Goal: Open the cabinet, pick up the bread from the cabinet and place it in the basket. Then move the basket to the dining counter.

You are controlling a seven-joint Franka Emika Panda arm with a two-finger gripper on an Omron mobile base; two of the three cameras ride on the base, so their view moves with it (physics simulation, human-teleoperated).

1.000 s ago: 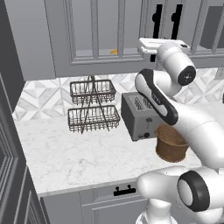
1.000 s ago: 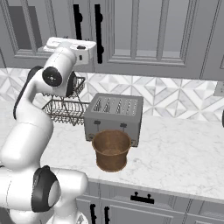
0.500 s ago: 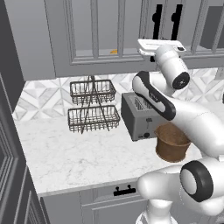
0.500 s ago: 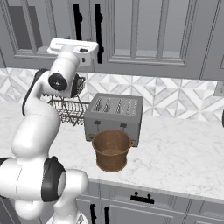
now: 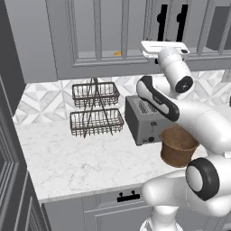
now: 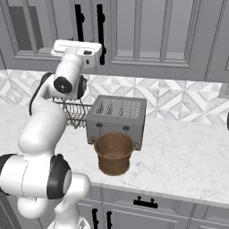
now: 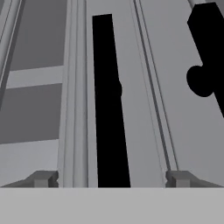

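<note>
Toaster (image 6: 117, 119) behind basket (image 6: 113, 153), wire rack (image 5: 95, 110) left, cabinet (image 5: 99, 36) shut

No text, label, brand, number or sign can be read anywhere in these pictures. The cabinet (image 5: 108, 36) doors across the top of the frames are plain grey with bare black bar handles. The toaster (image 6: 117, 120), at the centre of the right base view, has unmarked grey sides. The basket (image 6: 113, 153) in front of it is plain brown weave. The bench (image 5: 76, 158) top in the lower left of the left base view carries only marbling. The drawer fronts along the bottom edge are blank too.
</note>
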